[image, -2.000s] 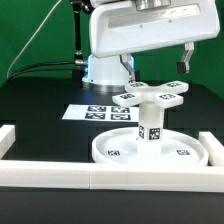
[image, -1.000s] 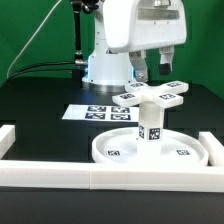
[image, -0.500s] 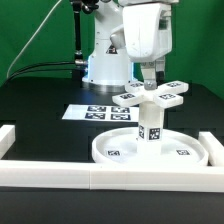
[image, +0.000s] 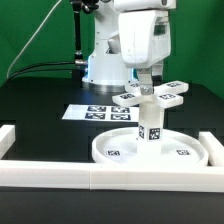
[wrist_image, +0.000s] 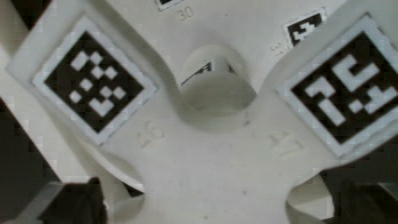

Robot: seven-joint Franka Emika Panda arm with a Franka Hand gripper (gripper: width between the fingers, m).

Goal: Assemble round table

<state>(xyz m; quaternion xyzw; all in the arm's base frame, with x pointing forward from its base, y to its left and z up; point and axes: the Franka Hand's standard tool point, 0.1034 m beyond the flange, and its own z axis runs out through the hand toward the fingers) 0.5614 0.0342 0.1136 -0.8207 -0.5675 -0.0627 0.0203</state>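
I find the cross-shaped piece (image: 152,96) seated on top of the short leg (image: 150,128). The leg stands upright at the centre of the large disc (image: 125,155), which lies on the black table (image: 40,100) just behind the front rail (image: 60,178). The gripper (image: 146,84) hangs directly over the cross. Its jaws are wide apart, with a finger (wrist_image: 68,203) on either side of the cross's centre, clamping nothing. The marker board (image: 95,112) lies flat beyond the disc.

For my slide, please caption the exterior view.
Open gripper over the cross-shaped piece, which tops the leg standing on the disc.
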